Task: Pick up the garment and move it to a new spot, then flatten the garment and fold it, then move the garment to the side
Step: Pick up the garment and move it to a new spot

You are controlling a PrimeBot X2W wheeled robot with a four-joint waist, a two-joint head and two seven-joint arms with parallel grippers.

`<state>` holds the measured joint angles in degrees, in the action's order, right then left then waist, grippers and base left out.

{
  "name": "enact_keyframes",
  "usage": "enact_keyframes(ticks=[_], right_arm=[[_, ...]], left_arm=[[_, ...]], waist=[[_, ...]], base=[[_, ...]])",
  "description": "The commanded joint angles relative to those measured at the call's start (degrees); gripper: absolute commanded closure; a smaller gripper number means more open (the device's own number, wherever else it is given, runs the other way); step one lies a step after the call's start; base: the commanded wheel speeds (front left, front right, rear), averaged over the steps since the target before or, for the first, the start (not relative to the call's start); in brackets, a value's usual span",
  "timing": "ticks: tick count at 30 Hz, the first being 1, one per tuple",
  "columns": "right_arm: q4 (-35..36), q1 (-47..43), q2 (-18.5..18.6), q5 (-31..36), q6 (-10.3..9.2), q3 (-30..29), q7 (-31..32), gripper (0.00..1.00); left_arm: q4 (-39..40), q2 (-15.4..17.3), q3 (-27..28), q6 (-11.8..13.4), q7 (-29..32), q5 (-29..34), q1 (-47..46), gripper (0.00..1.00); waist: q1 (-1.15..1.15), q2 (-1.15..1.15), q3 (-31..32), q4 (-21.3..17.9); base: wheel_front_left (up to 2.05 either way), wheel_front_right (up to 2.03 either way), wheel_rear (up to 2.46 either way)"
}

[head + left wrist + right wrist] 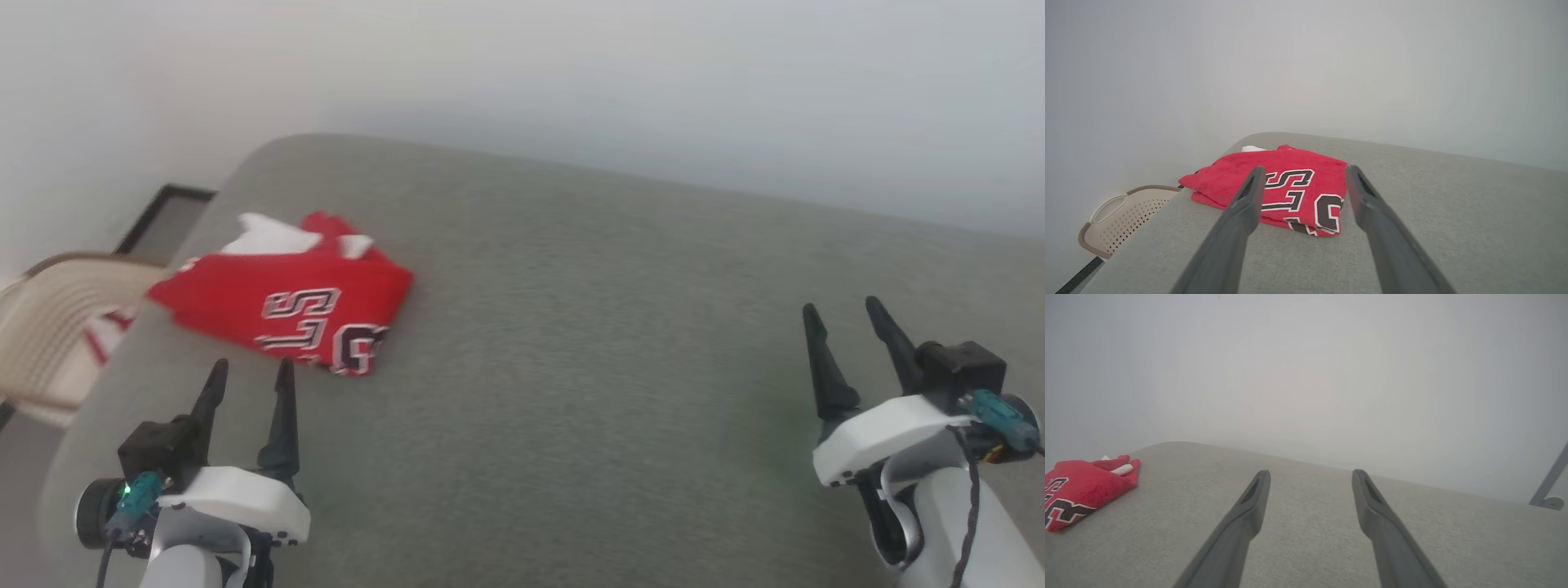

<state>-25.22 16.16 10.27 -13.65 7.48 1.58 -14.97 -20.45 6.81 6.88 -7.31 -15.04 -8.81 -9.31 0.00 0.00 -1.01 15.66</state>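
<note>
With left fingers (282, 412) and right fingers (826, 371) wide open and empty, leave the folded red jersey (286, 298) undisturbed at bench (588, 376) edge.

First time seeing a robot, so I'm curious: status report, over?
Left gripper open, empty, just short of garment. Right gripper open, empty, well apart. Garment looks folded, by grey surface's left edge. Nothing in between.

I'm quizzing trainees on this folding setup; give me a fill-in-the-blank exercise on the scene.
The garment is bright ____ with dark, white-outlined letters.
The left claw and right claw both stand ____.
The garment lies folded on the grey surface, nearer the ____ claw.
Missing words: red; open; left.
</note>
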Motion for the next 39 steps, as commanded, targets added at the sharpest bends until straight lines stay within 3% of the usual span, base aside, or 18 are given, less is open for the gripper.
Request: enact_keyframes(ticks=[1, 12, 22, 27, 31, 35, 39], right_arm=[[-0.28, 0.7, -0.45, -0.57, 0.02, 0.49, -0.3, 0.0], [-1.46, 1.55, -1.97, -2.57, 0.01, 4.33, -0.25, 0.0], [-2.28, 2.58, -2.87, -4.09, 0.01, 7.39, -0.25, 0.0], [-1.92, 3.62, -3.09, -5.04, 0.01, 8.94, -0.25, 0.0], [-1.63, 5.49, -3.34, -5.91, 0.01, 10.75, -0.25, 0.0], [-1.16, 7.21, -3.64, -6.65, 0.01, 12.8, -0.25, 0.0], [-0.5, 8.66, -3.65, -6.98, 0.01, 14.89, -0.25, 0.0]], left_arm=[[-0.07, -0.39, 0.63, 0.01, -0.2, 0.13, 0.4, 0.0], [0.56, -2.02, 3.35, -0.09, -0.2, -0.13, 1.64, 0.0], [1.72, -2.97, 5.39, -0.16, -0.2, -0.87, 2.72, 0.0], [0.91, -2.86, 3.36, -0.2, -0.2, -2.39, -0.49, 0.0], [-0.73, -0.72, -0.21, -0.18, -0.2, -4.34, -5.88, 0.0], [-6.99, 2.98, -4.35, -0.18, 0.23, -7.41, -14.81, 0.0], [-16.28, 8.44, -7.5, -0.17, 6.58, -13.44, -25.1, 0.0]], waist=[[0.0, 0.0, -0.5, 4.26], [0.0, 0.0, -0.18, 13.69], [0.0, 0.0, -0.92, 14.19], [0.0, 0.0, -3.15, 11.16], [0.0, 0.0, -6.14, 7.66], [0.0, 0.0, -9.16, 3.62], [0.0, 0.0, -12.04, -0.15]], base=[[0.0, 0.0, 0.0], [0.0, 0.0, 0.0], [0.0, 0.0, 0.0], [0.0, 0.0, 0.0], [0.0, 0.0, 0.0], [0.0, 0.0, 0.0], [0.0, 0.0, 0.0]])
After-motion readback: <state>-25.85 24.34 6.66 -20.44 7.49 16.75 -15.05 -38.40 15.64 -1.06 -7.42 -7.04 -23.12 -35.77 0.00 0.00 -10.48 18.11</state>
